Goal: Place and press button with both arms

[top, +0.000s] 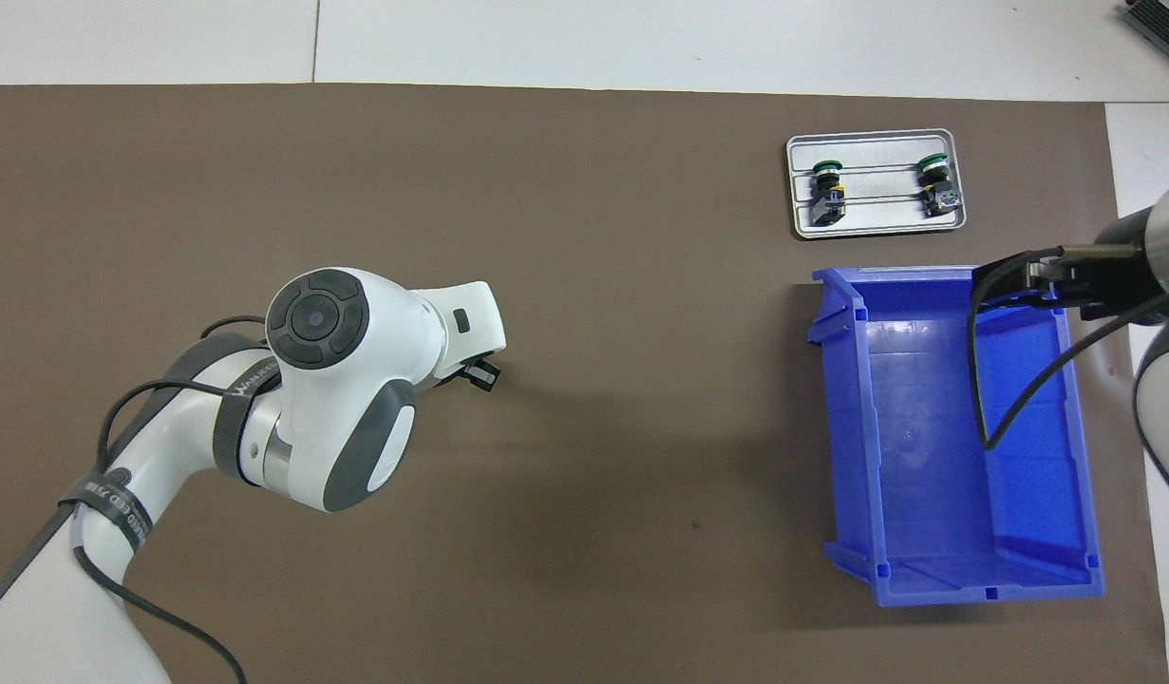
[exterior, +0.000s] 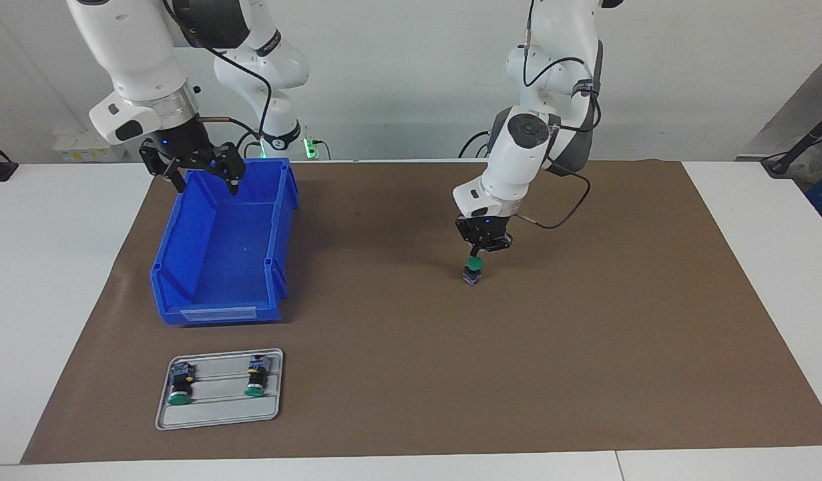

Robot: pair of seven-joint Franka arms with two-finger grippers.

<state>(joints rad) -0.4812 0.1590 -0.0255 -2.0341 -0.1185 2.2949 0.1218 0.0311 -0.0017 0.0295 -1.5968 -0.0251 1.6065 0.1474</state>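
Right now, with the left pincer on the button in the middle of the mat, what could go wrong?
1. The button stands alone on the brown mat on a small base, and the shut left pincer meets its green cap from above; an off-centre push might tip it.
2. Nothing steadies it: the open right pincer waits over the blue bin.
3. In the overhead view the left arm hides the button, so contact cannot be checked there.
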